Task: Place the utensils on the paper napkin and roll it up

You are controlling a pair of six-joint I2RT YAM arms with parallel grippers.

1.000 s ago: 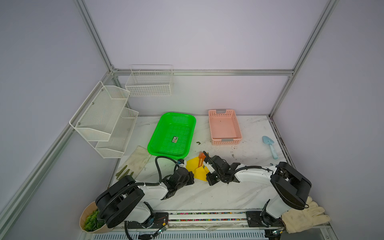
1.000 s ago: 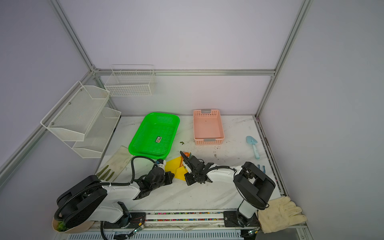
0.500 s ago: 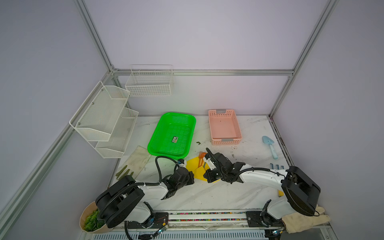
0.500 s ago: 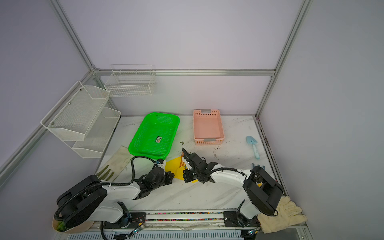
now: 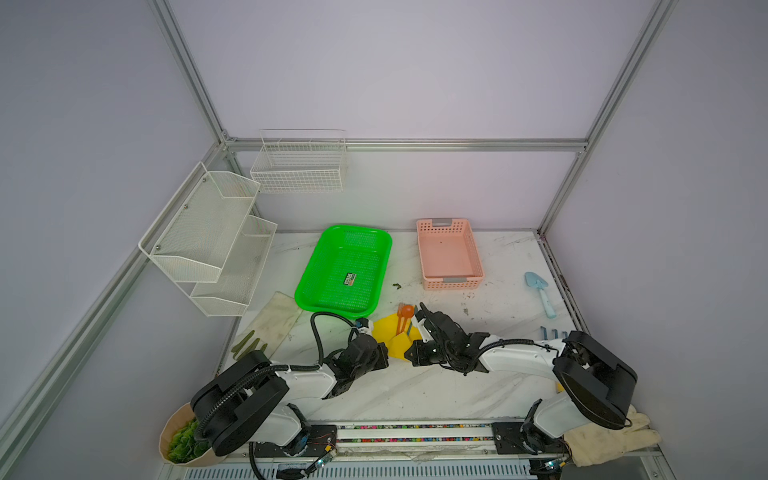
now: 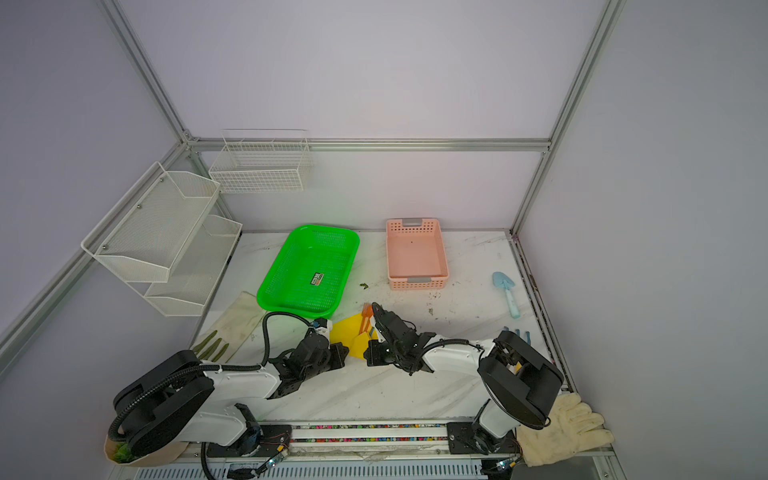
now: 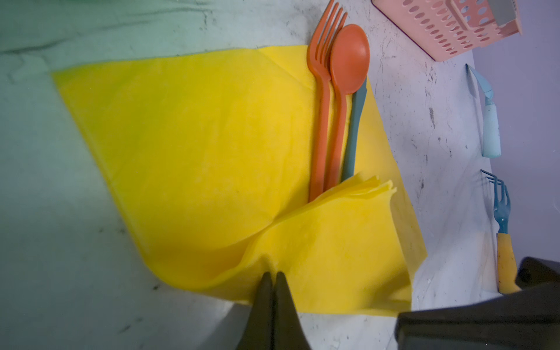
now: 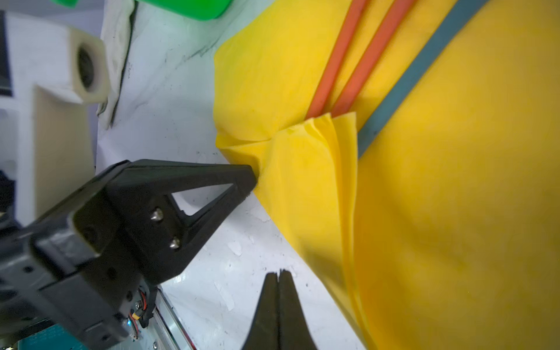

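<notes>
The paper napkin (image 7: pixel 212 136) is lying flat just in front of the green basket (image 5: pixel 345 270). The utensils (image 7: pixel 333 121) are lying side by side along the napkin's side turned away from that basket: orange fork (image 7: pixel 321 91), orange spoon (image 7: pixel 348 60) and teal piece (image 7: pixel 356 127), heads poking past the paper. One corner is folded over their handle ends, I judge to stop them sliding out once rolling begins. I am pinching that fold with my left gripper (image 7: pixel 271 281), jaws fully together on the paper (the crease is running right into the tips). My right gripper (image 8: pixel 278 281) is poised just beside the napkin's edge, jaws likewise together and gripping nothing, probably ready to steady the bundle. Everything is resting on a scuffed white marble table (image 5: pixel 436 386). A pink basket (image 5: pixel 449 253) is standing beside the green basket, a light blue shovel (image 5: pixel 540 291) is lying beyond, and pale walls are enclosing it all.
</notes>
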